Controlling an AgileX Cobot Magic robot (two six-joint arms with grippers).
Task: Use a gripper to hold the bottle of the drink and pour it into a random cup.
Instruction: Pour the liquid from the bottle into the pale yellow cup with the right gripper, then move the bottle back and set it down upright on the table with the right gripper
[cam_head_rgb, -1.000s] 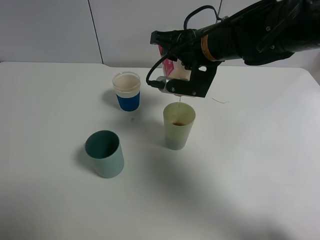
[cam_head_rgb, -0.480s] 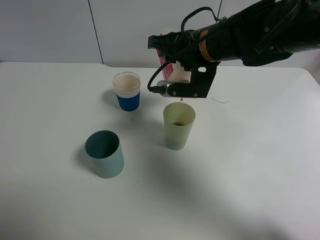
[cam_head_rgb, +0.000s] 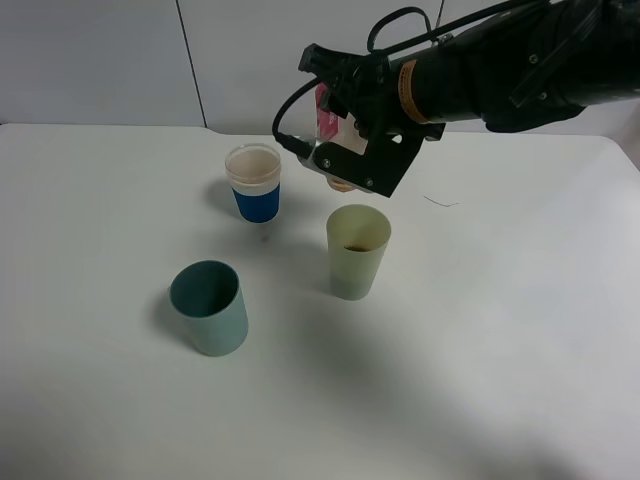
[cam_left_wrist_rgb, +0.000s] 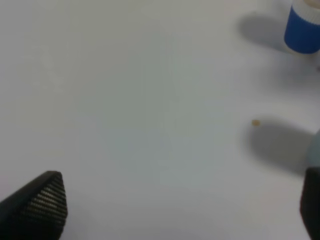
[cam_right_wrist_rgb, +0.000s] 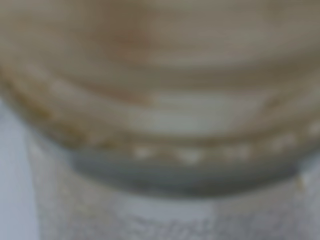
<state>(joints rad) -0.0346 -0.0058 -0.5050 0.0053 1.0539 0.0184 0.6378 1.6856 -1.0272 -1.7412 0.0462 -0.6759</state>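
The right arm reaches in from the right side, stretched out long and high over the white surface (cam_head_rgb: 520, 300). The right gripper (cam_head_rgb: 345, 160) sits at its end, and its jaws are squeezed tight on the bottle (cam_head_rgb: 326, 115). So the bottle is up in the air, not on the surface.

The bottle is tipped over. Its red label end is up and its mouth points down and to the front. In the right wrist view the bottle (cam_right_wrist_rgb: 160, 100) fills the whole picture, blurry and brown.

The yellow-green cup (cam_head_rgb: 358, 250) stands in front of the jaws and a bit to the right, lower down. The bottle's mouth looks to be beside the cup's rim, not right over it. I see no drink falling. A little brown drink lies in the bottom of the cup. To pour more, I think the mouth must go over the cup's opening.

The blue and white cup (cam_head_rgb: 253, 182) is near on the left. The teal cup (cam_head_rgb: 208, 307) is well apart.

The left gripper (cam_left_wrist_rgb: 180, 205) hangs over bare surface with its jaws wide apart, holding nothing.
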